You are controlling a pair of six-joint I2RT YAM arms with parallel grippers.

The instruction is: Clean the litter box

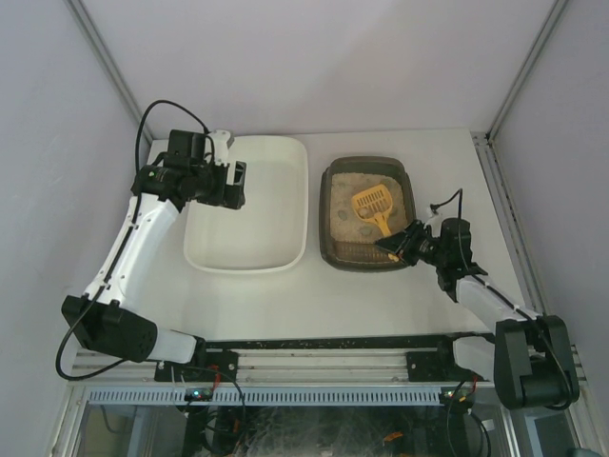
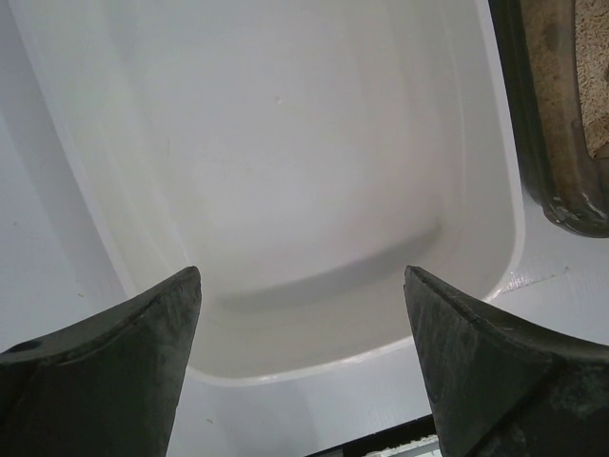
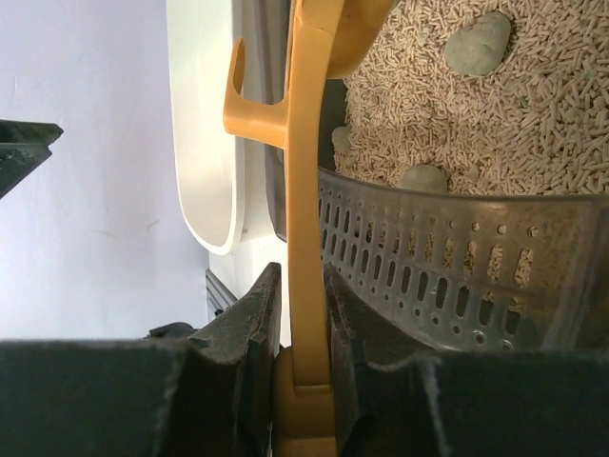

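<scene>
The litter box (image 1: 326, 219) is a dark brown tray of beige litter, right of centre. A yellow slotted scoop (image 1: 373, 201) lies over the litter, its handle reaching the near right corner. My right gripper (image 1: 398, 245) is shut on that handle over the box's near right part. In the right wrist view the gripper (image 3: 304, 276) clamps the scoop handle (image 3: 304, 143) beside the box's perforated wall (image 3: 457, 257); grey clumps (image 3: 479, 43) lie among the pellets. My left gripper (image 1: 236, 184) hangs open over the white tub, and the left wrist view shows this gripper (image 2: 303, 276) empty.
A larger white tub (image 1: 247, 268) stands left of the litter box with a narrow gap between them, and its inside (image 2: 285, 143) looks bare. Enclosure walls stand behind and at both sides. A black rail (image 1: 314, 343) runs along the near table edge.
</scene>
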